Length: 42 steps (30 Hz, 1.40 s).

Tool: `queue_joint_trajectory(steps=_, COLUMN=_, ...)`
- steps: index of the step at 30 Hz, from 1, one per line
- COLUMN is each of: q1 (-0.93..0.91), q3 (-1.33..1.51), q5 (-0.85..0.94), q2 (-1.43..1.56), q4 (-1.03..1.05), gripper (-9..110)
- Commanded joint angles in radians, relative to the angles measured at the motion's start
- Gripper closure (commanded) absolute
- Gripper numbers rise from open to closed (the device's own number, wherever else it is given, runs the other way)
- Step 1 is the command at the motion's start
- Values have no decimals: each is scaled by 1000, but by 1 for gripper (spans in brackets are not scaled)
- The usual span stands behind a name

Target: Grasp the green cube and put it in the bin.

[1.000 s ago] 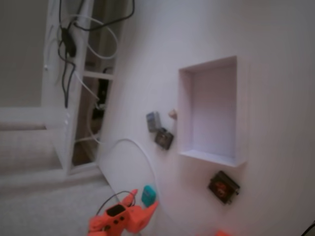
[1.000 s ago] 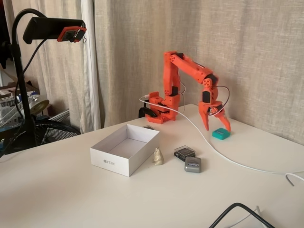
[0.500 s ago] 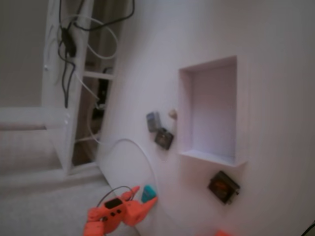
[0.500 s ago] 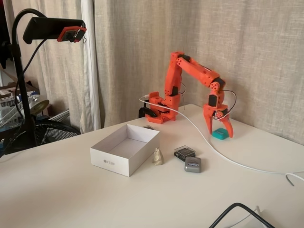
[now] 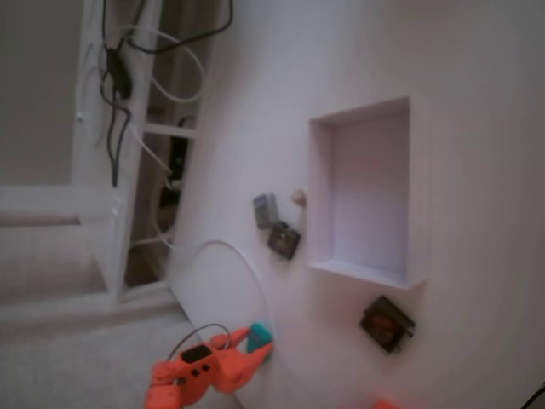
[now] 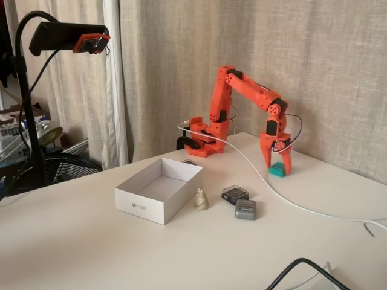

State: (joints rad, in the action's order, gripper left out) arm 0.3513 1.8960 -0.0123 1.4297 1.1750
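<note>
In a fixed view, right of centre, the orange gripper [image 6: 276, 169] points down with its fingers either side of the green cube [image 6: 276, 170], which sits on the white table [image 6: 181, 248]; whether they already clamp it cannot be told. The bin [image 6: 158, 188] stands left of centre, well apart from the cube.
</note>
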Motion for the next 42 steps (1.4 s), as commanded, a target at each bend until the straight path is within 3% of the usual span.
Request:
queue_joint_trajectory(steps=1, q1=5, q3=-2, q5=0, q2=25, q4=-6, gripper=83)
queue_joint_trajectory(steps=12, q1=8, q3=-8, q5=0, q2=12, q4=-34, gripper=88)
queue_joint_trajectory(steps=15, q1=11, q3=-9, q5=0, q2=8, q4=-38, gripper=97)
queue_joint_trajectory(steps=31, q1=-15, q3=-86, q5=2, q2=8, q4=-44, gripper=98)
queue_joint_trajectory(steps=42, q1=-308, q3=-489, q5=23, q2=51, q4=164, gripper=98)
